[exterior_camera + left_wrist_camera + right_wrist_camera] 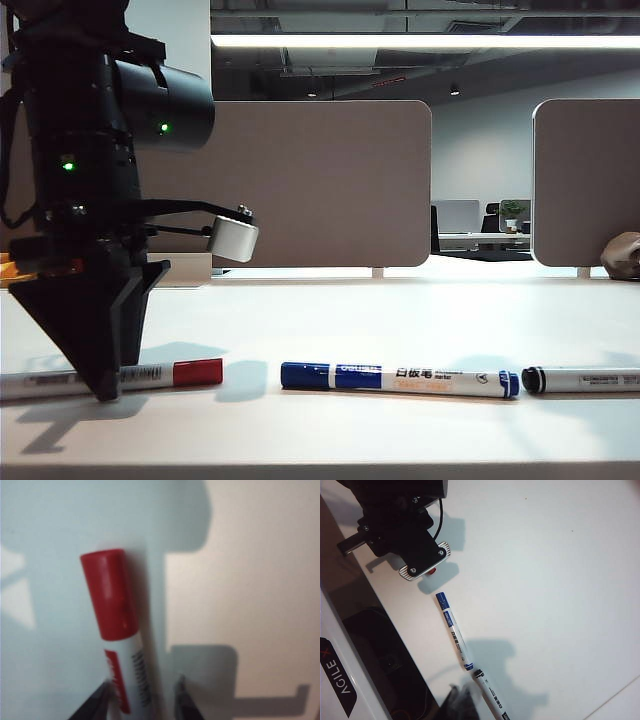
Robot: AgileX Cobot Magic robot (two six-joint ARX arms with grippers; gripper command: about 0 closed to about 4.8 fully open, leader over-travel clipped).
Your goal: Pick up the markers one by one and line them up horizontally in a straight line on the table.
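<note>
Three markers lie in a near-straight row on the off-white table (400,310): the red one (180,373) at left, the blue one (400,380) in the middle, the black one (585,379) at right. My left gripper (105,390) points down onto the red marker's barrel. In the left wrist view its fingers straddle that marker (110,595), which rests on the table with a gap beside one finger; the left gripper (142,700) is open. My right gripper (461,692) is shut and empty, hovering beside the black marker (490,692) and the blue marker (454,630).
Two grey-brown partition panels (320,180) (585,180) stand behind the table. The left arm's black body (395,520) rises over the row's left end. The robot's white base (340,680) borders the table edge in the right wrist view.
</note>
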